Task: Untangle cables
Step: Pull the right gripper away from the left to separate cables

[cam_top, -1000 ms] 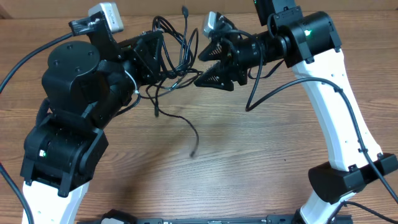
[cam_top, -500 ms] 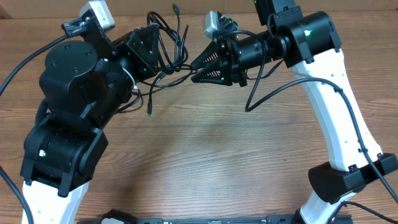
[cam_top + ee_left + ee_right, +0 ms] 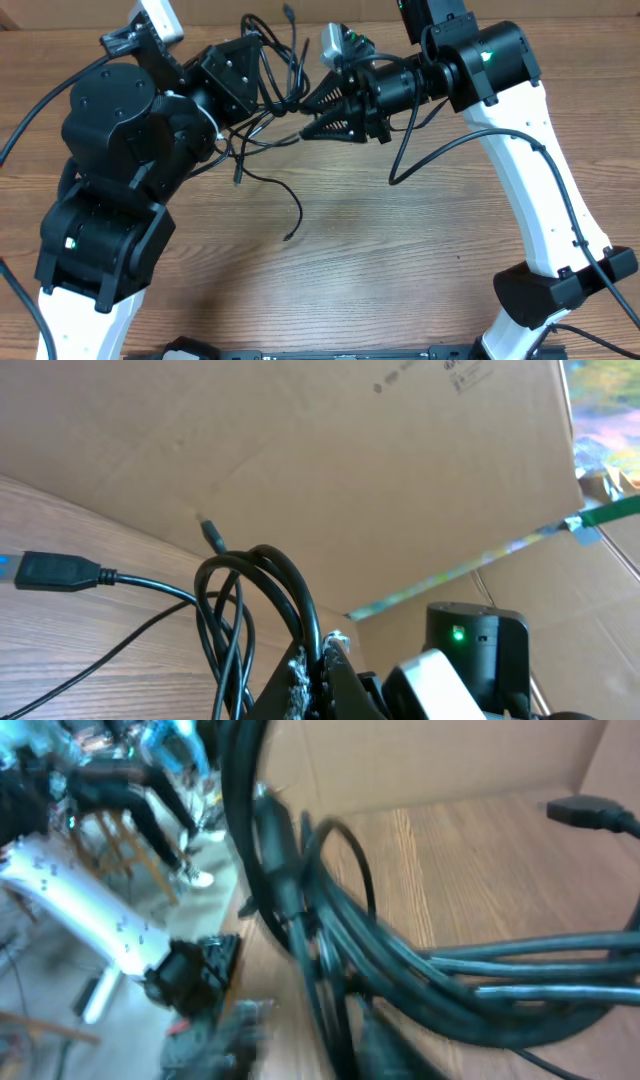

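From above, the cables (image 3: 285, 55) are in a messy black bunch near the far edge of the table (image 3: 400, 260), held up between the two arms. The left gripper (image 3: 255, 80) is squeezed tight on the bunch. The right gripper (image 3: 305, 118) pokes into the bunch from the other side with its fingers near each other, but I cannot tell if they pinch a cord. One loose cord (image 3: 290, 234) hangs down from the bunch and ends over the bare wood. From the left wrist, thick loops of the cables (image 3: 290, 590) come up out of the closed fingers (image 3: 300, 675). A flat plug (image 3: 55, 570) sticks out to the left above the table (image 3: 60, 650), and a cardboard box (image 3: 350, 450) fills the back. From the right wrist, the picture is blurry. The cables (image 3: 420, 980) are very close and cross the whole view, with one plug (image 3: 590, 815) over the table (image 3: 480, 860). The fingers do not show clearly here.
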Available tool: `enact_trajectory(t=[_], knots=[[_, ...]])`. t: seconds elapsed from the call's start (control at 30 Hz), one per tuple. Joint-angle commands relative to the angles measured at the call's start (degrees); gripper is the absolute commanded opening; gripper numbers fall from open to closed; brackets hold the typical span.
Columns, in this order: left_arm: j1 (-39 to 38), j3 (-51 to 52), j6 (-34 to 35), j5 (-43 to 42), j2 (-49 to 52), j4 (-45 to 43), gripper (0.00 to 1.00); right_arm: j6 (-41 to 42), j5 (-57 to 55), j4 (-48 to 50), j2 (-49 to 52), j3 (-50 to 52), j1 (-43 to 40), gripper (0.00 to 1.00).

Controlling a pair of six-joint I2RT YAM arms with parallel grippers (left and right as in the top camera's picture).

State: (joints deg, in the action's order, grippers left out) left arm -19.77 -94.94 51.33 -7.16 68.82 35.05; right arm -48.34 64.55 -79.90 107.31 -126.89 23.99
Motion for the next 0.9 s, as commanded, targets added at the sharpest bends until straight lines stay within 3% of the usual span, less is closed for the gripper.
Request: enact_trajectory(t=[0.0, 0.17, 0.33, 0.57, 0.87], knots=[[0.24, -1.7, 1.05, -1.9, 0.83, -0.83, 0.04, 0.42, 1.09, 0.0, -0.39, 0.2, 0.07, 0.04], [0.24, -1.7, 0.81, -1.88, 0.81, -0.48, 0.04, 6.19, -1.95, 2.14, -0.42, 0.2, -0.2, 0.04], [0.26, -1.7, -1.55, -1.38, 0.81, 1.6, 0.04, 26.08, -13.2, 10.71, -0.42, 0.17, -2.75, 0.04], [0.26, -1.7, -2.1, -1.22, 0.81, 2.49, 0.04, 45.88, -16.15, 19.26, -0.42, 0.17, -10.05, 0.04], [0.26, -1.7, -3.56, -1.25, 0.81, 2.62, 0.04, 60.02, -26.27, 19.3, -0.42, 0.17, -15.56, 0.04]])
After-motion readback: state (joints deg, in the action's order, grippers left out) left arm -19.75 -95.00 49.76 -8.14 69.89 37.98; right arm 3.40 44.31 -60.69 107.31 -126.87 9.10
